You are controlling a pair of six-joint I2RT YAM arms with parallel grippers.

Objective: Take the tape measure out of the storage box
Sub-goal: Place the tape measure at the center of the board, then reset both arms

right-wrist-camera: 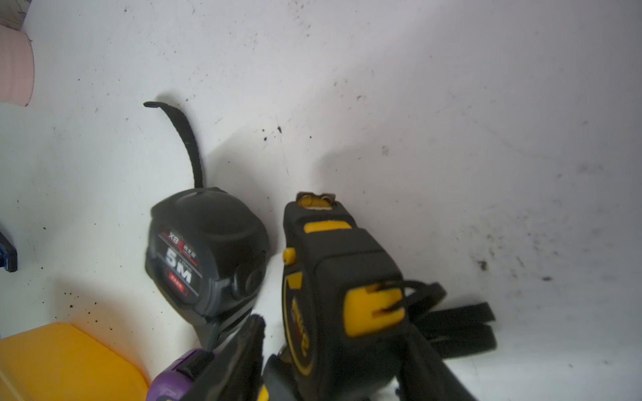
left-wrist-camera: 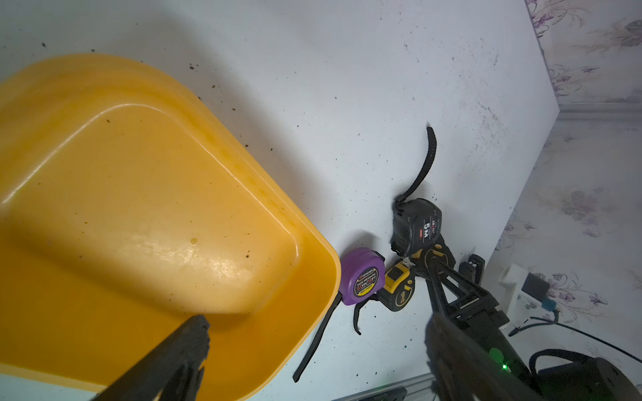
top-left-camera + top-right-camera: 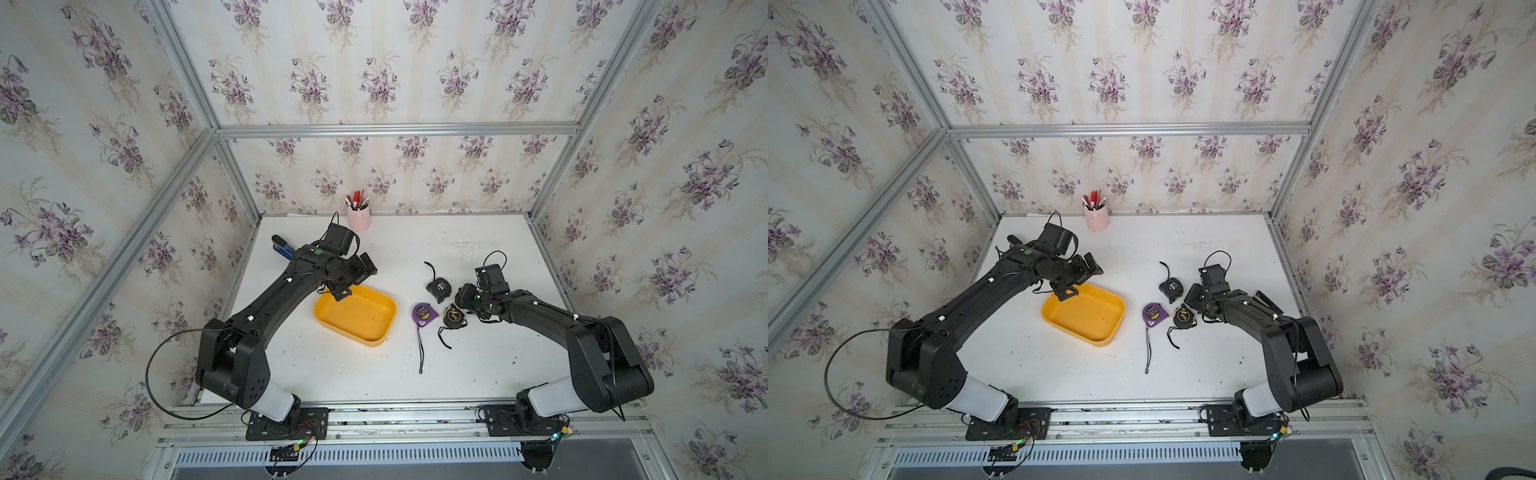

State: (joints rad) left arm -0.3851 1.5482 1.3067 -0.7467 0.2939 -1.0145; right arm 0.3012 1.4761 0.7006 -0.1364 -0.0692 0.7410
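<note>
The yellow storage box (image 3: pixel 357 311) (image 3: pixel 1086 311) (image 2: pixel 139 208) lies mid-table with nothing in it. Four tape measures rest on the table to its right: a purple one (image 3: pixel 424 312) (image 2: pixel 363 276), a black 5M one (image 3: pixel 439 287) (image 1: pixel 205 250), and two black-and-yellow ones (image 3: pixel 453 316) (image 1: pixel 333 284). My right gripper (image 3: pixel 456 311) (image 1: pixel 333 326) straddles one of the black-and-yellow ones. Its jaws are open, with a gap showing beside one finger. Over the box's far left corner my left gripper (image 3: pixel 355 278) (image 2: pixel 318 324) hangs wide open and holds nothing.
A pink pen cup (image 3: pixel 358 216) stands at the back wall. A blue-handled tool (image 3: pixel 282 247) lies behind my left arm. Black wrist straps (image 3: pixel 420 349) trail from two of the tape measures toward the front. Aluminium frame posts and papered walls close in the table.
</note>
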